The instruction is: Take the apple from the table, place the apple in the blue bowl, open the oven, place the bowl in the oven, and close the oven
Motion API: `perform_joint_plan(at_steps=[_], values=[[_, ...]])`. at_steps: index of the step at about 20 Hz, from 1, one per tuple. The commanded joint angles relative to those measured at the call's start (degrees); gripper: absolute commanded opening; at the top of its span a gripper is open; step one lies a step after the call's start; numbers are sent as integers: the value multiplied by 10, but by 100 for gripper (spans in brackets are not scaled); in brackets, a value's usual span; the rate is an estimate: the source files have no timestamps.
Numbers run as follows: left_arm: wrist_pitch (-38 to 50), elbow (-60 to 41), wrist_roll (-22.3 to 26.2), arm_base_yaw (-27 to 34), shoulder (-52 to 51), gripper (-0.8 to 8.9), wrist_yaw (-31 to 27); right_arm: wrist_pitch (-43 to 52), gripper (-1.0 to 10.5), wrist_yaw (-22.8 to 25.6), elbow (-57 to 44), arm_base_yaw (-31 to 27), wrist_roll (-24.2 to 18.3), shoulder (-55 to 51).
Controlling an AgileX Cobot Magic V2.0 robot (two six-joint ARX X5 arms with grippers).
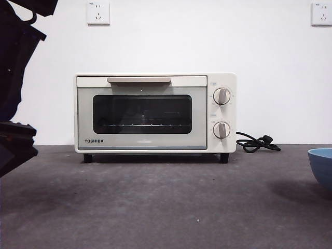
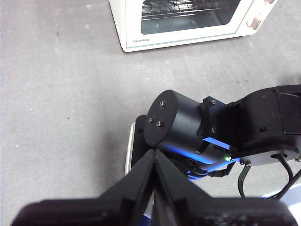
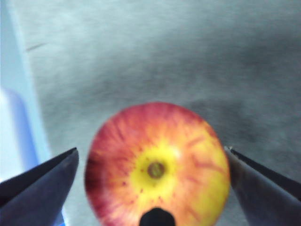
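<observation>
grey bench (image 1: 155, 207) carries shut oven (image 1: 155, 113). apple (image 3: 157, 165) is framed between spread right claw (image 3: 153, 176) jaws, contact unclear. left claw (image 2: 154, 157) is clenched, empty. bowl (image 1: 321, 165) is seen at edge.

Readable text: the brand name TOSHIBA, dark capitals, on the lower left corner of the door frame of the oven (image 1: 155, 113), below the glass window. The same word shows on that frame in the left wrist view (image 2: 188, 21), small and tilted. Small markings around the two knobs (image 1: 222, 113) are too small to read.
</observation>
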Motion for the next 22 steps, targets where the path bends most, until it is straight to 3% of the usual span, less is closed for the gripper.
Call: perform_joint_plan(at_steps=[1,5,10,15,22], values=[[2,-1,-2,-2,-1,-5,1,3,1,7,-1,1,18,4],[2,-1,-2,-2,-1,-5,1,7,-11,11,2,0,32,-3],[2,-1,-2,-2,-1,-5,2,-55,-11,18,19,0,30,-41],[2,-1,-3,-2,-1,-5,2,-167,-11,89,19,-4,-1,-140],[2,-1,-3,-2,10,-5,2,-264,-10,183,19,-29,-4,-307]])
